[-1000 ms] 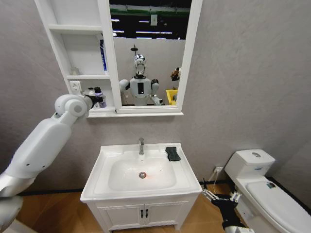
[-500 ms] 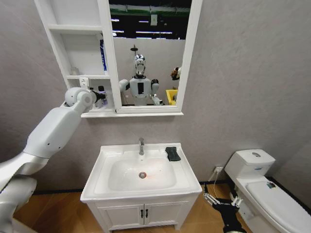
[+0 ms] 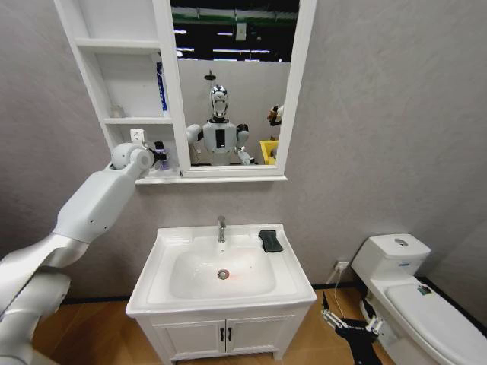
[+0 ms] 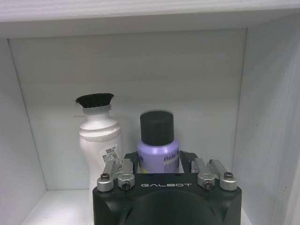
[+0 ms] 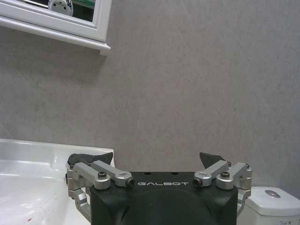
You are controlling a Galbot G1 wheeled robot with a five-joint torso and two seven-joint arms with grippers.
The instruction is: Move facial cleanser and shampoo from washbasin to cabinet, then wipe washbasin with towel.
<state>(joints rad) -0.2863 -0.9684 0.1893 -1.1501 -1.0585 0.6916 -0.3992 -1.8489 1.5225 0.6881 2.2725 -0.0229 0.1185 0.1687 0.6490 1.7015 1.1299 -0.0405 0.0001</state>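
Two bottles (image 4: 140, 147) in cabinet (image 3: 114, 84); left gripper (image 4: 159, 161) opening around one; right gripper (image 5: 157, 161) wide

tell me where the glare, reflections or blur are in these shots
Head view: the mirror reflects ceiling light strips and the robot itself; the washbasin bowl has a faint reddish glow near its drain. Left wrist view: the purple bottle and the white bottle look soft, with the left gripper at the purple one. Right wrist view: evenly lit grey wall.

Towel (image 3: 269, 241) on washbasin (image 3: 221, 275) — faucet's right
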